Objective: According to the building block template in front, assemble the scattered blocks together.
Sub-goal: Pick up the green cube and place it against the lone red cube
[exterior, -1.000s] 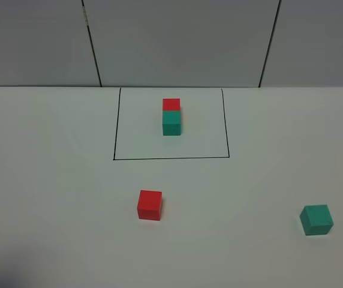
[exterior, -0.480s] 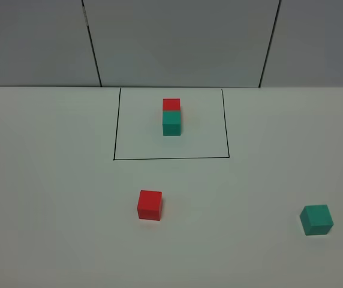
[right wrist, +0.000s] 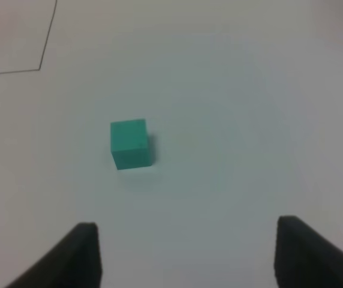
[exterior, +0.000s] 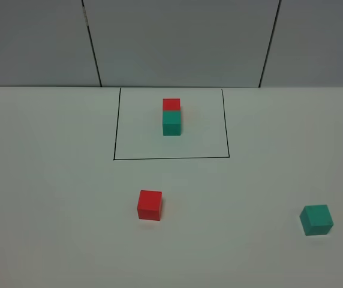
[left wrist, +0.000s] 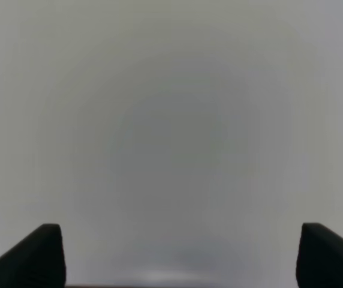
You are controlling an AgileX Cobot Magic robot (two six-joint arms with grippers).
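Template (exterior: 171, 117): red cube joined behind teal, black-framed. Loose red block (exterior: 150, 204) near frame; loose teal block (exterior: 316, 219) well apart.

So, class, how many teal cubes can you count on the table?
2. One teal cube sits inside the black rectangle, touching a red cube behind it; the other teal cube lies loose, near right. None appears hidden.

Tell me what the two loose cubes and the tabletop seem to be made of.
Loose red cube and loose teal cube: matte, even colour, crisp edges, no glare; painted wood or plastic, cannot tell which. Tabletop: smooth flat white, probably laminate or board.
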